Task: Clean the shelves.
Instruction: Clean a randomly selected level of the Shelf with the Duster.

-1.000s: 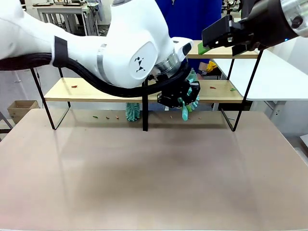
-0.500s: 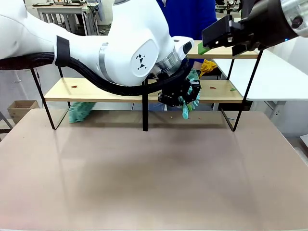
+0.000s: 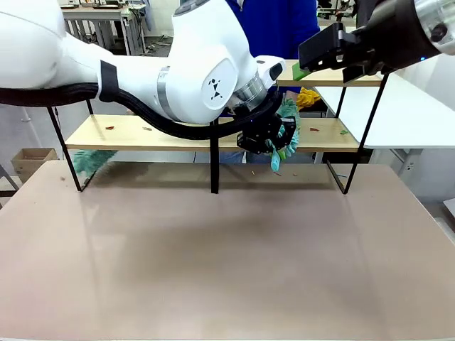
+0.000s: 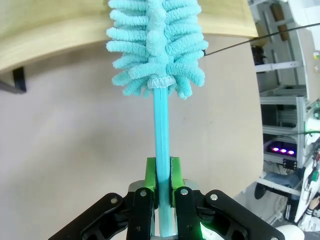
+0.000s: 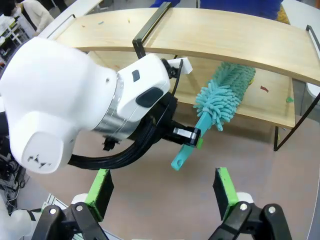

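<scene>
Left wrist view: clamped the left gripper [image 4: 162, 172] on the duster [image 4: 156, 45] by its flat, smooth teal plastic handle, squeezed between green pads [image 4: 151, 180]. Held its fluffy head of soft chenille tufts over the pale, matte wood of the shelves [image 4: 50, 25], with the tip cut off at the picture's top edge; could not tell whether touching. Stood along the far side of the table [image 3: 227, 270] on thin black metal legs, with the upper board largely hidden behind the bulky, glossy white arms. Carried small red and green scraps [image 3: 110, 128] on the lower board. Hung the right gripper [image 5: 161, 192] wide apart and empty, above the table, in front of the shelves. Showed a blurred teal fluffy shape [image 3: 92, 160] low behind the left leg, too smeared to identify.
</scene>
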`<state>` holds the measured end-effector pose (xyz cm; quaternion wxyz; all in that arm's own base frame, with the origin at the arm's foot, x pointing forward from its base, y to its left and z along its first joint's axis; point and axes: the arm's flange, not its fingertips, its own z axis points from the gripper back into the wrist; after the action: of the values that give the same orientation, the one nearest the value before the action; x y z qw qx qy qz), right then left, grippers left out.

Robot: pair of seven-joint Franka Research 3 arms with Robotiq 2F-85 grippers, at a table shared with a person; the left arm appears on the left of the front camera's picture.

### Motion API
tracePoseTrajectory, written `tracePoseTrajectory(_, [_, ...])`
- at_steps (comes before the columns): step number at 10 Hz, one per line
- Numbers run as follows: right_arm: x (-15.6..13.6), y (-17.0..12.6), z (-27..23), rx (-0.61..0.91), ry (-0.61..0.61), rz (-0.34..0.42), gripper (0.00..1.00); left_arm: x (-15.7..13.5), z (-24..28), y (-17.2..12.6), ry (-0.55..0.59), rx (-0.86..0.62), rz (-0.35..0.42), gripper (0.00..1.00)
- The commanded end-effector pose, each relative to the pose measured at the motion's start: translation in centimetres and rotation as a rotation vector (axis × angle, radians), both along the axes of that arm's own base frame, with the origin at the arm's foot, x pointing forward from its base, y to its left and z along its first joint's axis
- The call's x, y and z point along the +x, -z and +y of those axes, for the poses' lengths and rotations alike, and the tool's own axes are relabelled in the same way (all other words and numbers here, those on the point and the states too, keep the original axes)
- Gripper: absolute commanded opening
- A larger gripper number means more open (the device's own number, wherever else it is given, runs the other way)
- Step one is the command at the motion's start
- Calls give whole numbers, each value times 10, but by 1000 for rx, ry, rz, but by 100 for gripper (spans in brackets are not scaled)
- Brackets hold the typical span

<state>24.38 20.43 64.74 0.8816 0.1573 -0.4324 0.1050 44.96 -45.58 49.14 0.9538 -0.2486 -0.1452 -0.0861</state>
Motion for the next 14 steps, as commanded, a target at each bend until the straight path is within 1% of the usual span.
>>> tracePoseTrajectory(1, [1, 0, 0, 6, -1, 0, 100, 11, 8, -1, 151, -47, 7, 13])
tracePoseTrajectory(3, [1, 0, 0, 6, -1, 0, 100, 20, 15, 1, 303, -65, 39, 13])
tracePoseTrajectory(4, [1, 0, 0, 6, -1, 0, 100, 20, 16, 3, 365, -72, 51, 13])
tracePoseTrajectory(5, [1, 0, 0, 6, -1, 0, 100, 23, 17, 4, 368, -76, 40, 13])
tracePoseTrajectory(7, [1, 0, 0, 6, -1, 0, 100, 34, 14, 8, 360, -120, 56, 13])
tracePoseTrajectory(8, [1, 0, 0, 6, -1, 0, 100, 38, 11, 11, 392, -144, 74, 13])
tracePoseTrajectory(9, [1, 0, 0, 6, -1, 0, 100, 40, 10, 11, 446, -144, 104, 13])
tracePoseTrajectory(11, [1, 0, 0, 6, -1, 0, 100, 42, 16, 11, 571, -157, 140, 13])
tracePoseTrajectory(13, [1, 0, 0, 6, -1, 0, 100, 41, 22, 10, 624, -114, 164, 13])
tracePoseTrajectory(14, [1, 0, 0, 6, -1, 0, 100, 41, 30, 8, 622, -92, 164, 13])
